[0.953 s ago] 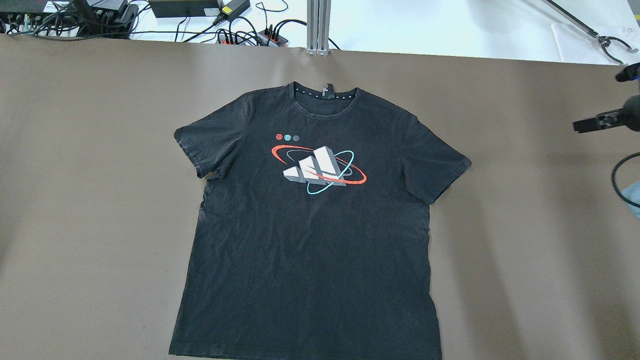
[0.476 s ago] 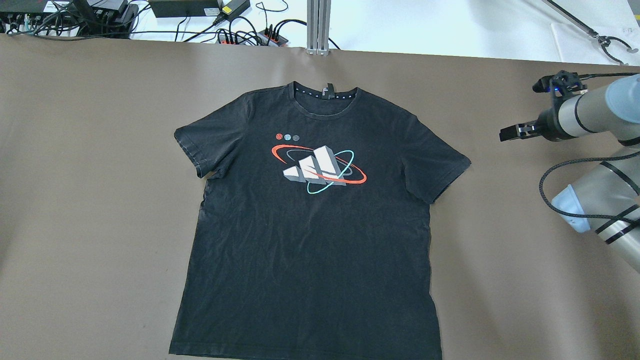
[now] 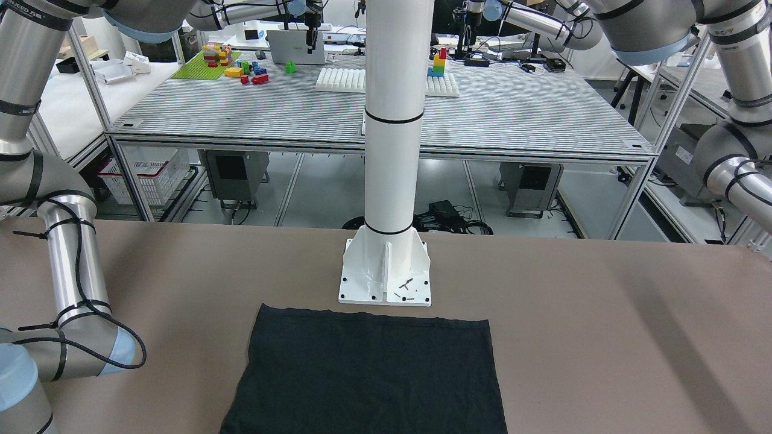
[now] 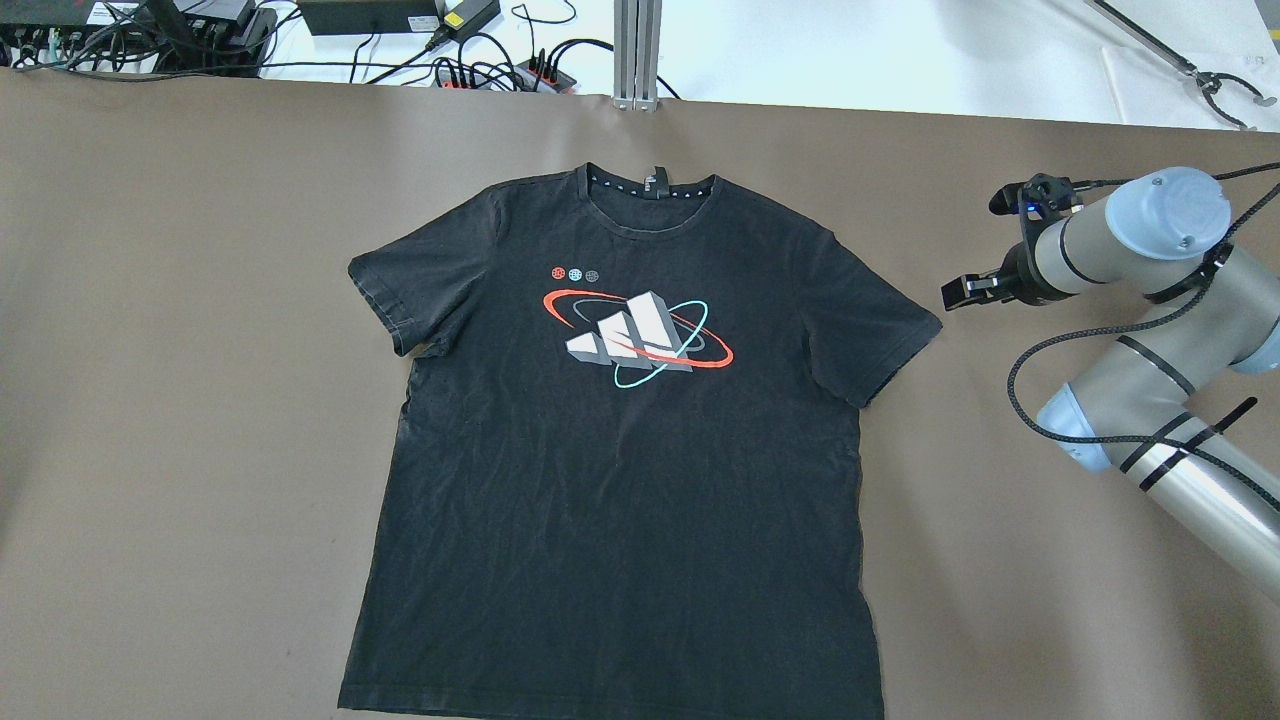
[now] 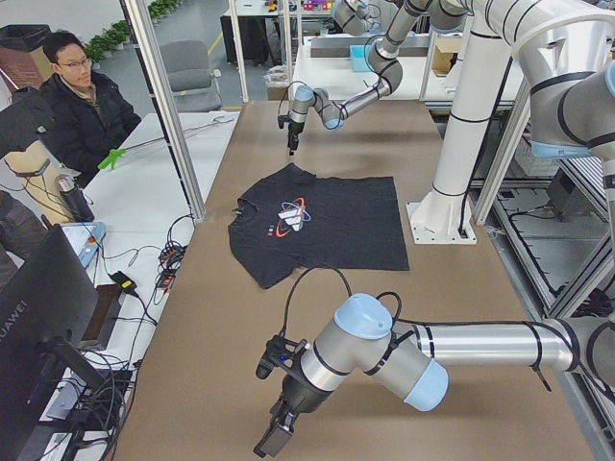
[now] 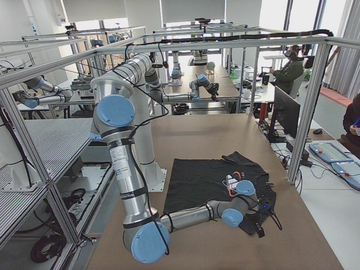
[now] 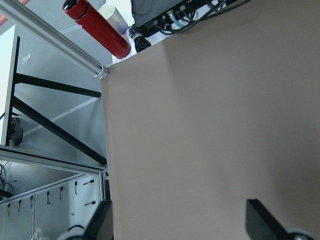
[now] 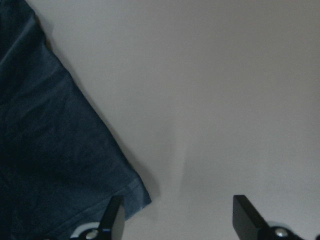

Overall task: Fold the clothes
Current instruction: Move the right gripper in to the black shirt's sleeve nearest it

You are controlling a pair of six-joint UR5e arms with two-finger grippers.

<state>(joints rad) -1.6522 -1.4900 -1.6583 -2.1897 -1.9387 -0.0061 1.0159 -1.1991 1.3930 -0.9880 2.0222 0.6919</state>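
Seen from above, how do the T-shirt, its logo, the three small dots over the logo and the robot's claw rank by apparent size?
1. T-shirt
2. logo
3. right gripper
4. dots

One black T-shirt [image 4: 620,500], two end effectors [image 7: 178,210] [image 8: 178,205], one white pole [image 3: 395,120], one red bottle [image 7: 97,27].

Black T-shirt [image 4: 620,520] with white, red and teal chest print [image 4: 640,335] on brown table [image 4: 180,400]
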